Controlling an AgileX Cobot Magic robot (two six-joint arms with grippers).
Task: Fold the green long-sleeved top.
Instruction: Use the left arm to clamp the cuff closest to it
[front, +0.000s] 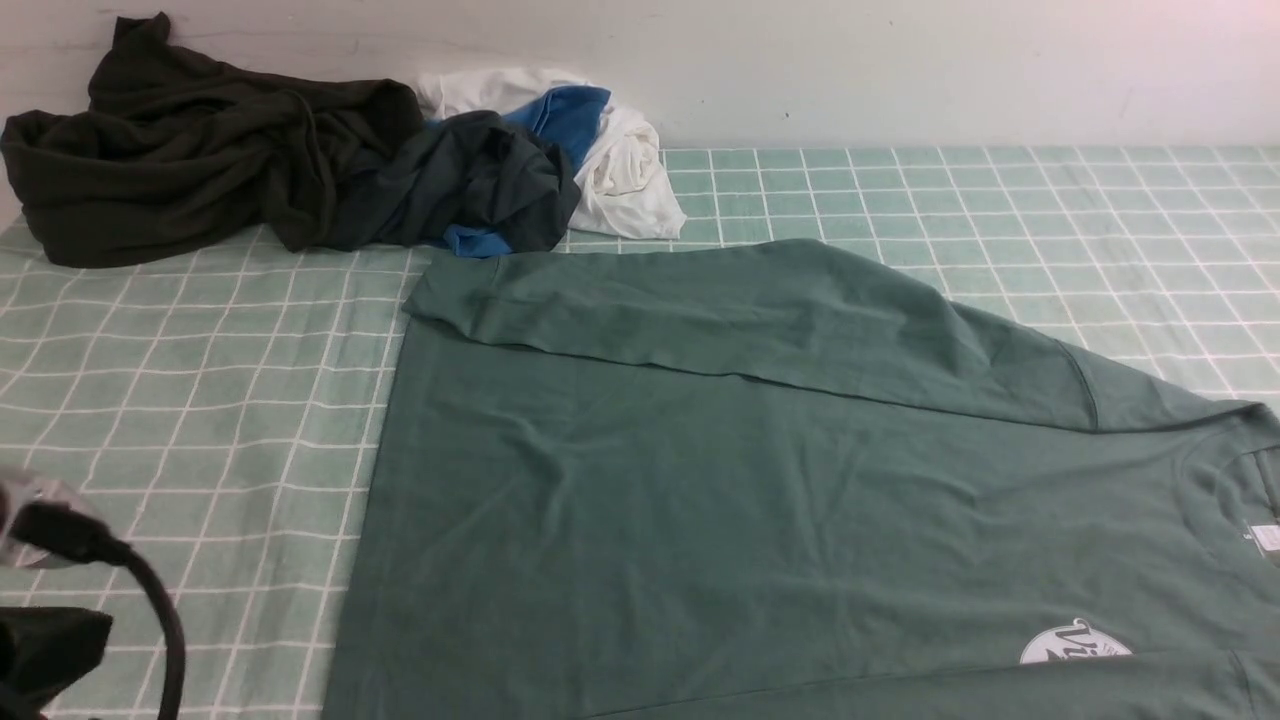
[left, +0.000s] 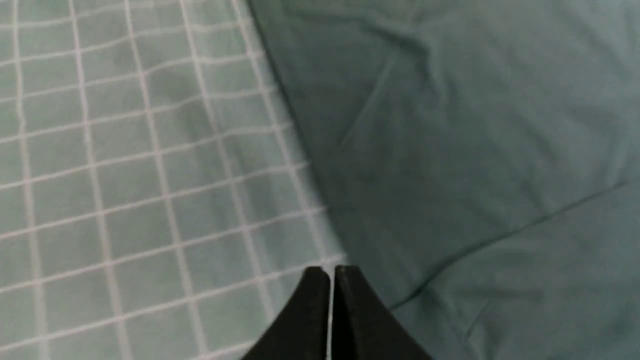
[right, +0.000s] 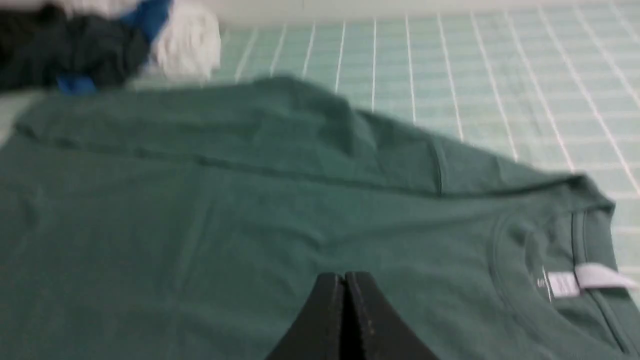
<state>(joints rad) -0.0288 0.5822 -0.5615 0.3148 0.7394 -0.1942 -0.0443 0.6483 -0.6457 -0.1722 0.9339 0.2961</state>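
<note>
Spreading smooth — creased green jersey top (front: 800, 500)

Green long-sleeved top (front: 760, 500): muted teal-green jersey, showing a white round chest logo (front: 1075, 642)
Body: lying spread on the gridded cloth, wrinkling softly
Neck: pointing to the right
Far sleeve (front: 700, 310): folding inward, lying across the body
Near sleeve (front: 1000, 695): lying across the body, partly covering the logo
</note>
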